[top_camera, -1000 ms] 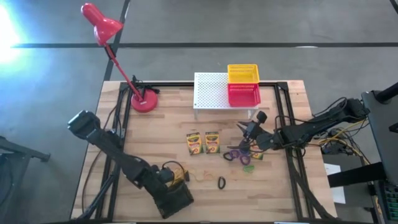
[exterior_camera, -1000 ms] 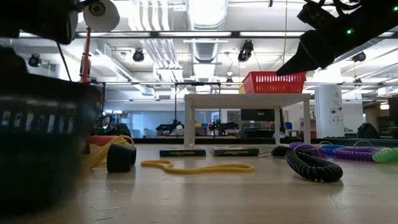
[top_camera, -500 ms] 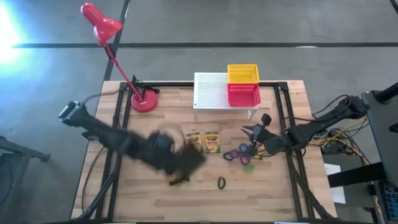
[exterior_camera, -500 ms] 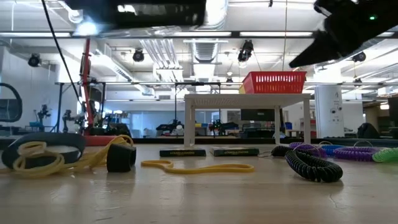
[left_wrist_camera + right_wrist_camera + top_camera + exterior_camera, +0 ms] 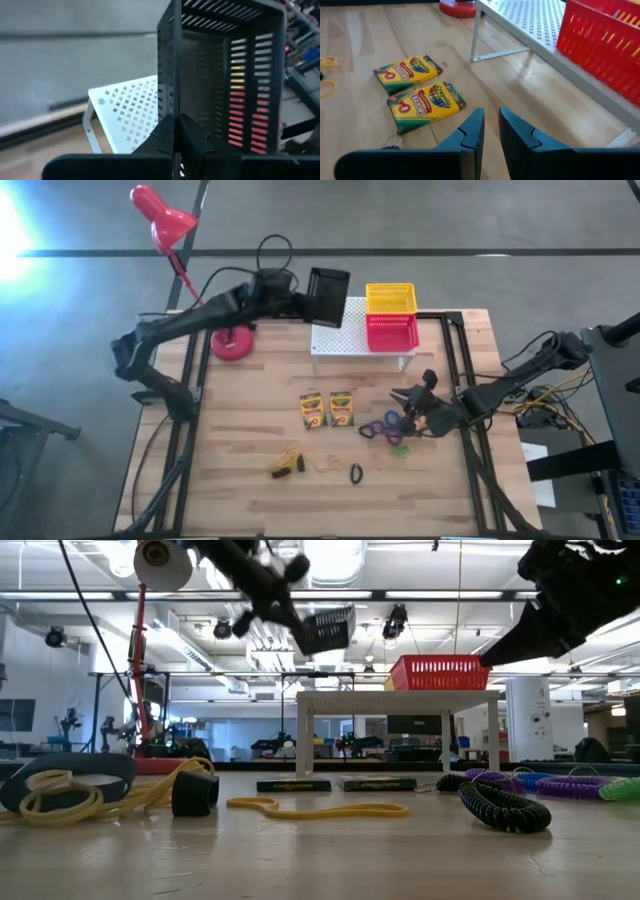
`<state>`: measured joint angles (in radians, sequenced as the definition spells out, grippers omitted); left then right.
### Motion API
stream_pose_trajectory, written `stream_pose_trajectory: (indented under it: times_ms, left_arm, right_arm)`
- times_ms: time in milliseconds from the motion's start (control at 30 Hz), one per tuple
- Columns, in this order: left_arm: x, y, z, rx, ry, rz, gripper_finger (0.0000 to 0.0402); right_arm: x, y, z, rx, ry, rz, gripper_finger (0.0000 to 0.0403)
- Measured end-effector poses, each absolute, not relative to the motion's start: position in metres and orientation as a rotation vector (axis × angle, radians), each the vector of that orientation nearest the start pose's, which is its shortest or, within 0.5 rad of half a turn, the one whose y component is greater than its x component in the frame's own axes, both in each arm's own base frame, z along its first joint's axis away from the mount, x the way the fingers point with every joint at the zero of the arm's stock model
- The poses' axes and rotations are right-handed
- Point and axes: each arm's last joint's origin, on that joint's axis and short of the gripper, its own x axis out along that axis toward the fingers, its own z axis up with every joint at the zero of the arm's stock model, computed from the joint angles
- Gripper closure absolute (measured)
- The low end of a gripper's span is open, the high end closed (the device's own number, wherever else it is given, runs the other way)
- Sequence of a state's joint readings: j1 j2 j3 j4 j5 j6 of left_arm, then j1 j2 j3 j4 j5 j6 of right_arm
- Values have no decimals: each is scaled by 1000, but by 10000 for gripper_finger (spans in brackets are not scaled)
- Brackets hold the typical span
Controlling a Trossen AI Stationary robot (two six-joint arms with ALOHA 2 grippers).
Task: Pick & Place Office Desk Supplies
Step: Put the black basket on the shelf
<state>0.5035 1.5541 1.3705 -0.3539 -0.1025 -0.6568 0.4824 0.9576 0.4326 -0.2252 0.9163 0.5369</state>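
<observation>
My left gripper (image 5: 300, 298) is high over the far edge, shut on a black slotted basket (image 5: 328, 283) that hangs above the far-left corner of the white stand (image 5: 340, 328). My right gripper (image 5: 490, 122) hovers narrowly open above the purple rings (image 5: 376, 428), holding nothing. Two crayon boxes (image 5: 313, 409) (image 5: 341, 408) lie flat mid-table, also in the right wrist view (image 5: 425, 102). A green ring (image 5: 400, 448), a black ring (image 5: 356, 473) and the yellowish rubber-band tangle (image 5: 288, 460) lie nearer the front edge. A third crayon box does not show clearly. My left gripper pinches the black basket by one side wall (image 5: 172, 107), at its rim: one finger is inside the basket, the other outside. The wall runs straight on from between the fingers. The basket is lifted clear of the table and stand and is tilted (image 5: 325, 628).
A red basket (image 5: 392, 332) and a yellow basket (image 5: 390, 298) sit on the right half of the stand. The red desk lamp (image 5: 232, 340) stands at the far left. A black metal frame (image 5: 190, 410) runs along the table's sides.
My left arm has swung fast from the near-left corner up and across to the far edge, carrying the black basket to above the stand. The rubber-band tangle stays on the table near the front. My right gripper has drifted slightly toward the right edge.
</observation>
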Motion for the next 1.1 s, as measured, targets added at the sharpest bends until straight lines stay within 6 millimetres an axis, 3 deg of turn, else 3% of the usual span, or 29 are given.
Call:
stream_pose_trajectory:
  times_ms: [100,233,800,1100]
  left_arm:
    - [314,180,313,-788,386,717,386]
    - [329,177,297,-860,416,691,380]
    - [337,176,290,-932,361,772,353]
    - [341,180,280,-975,325,857,339]
  right_arm:
    - [163,59,187,52,441,-560,351]
    - [161,58,183,60,436,-578,351]
    - [158,56,167,126,385,-585,351]
    - [163,60,177,135,393,-527,351]
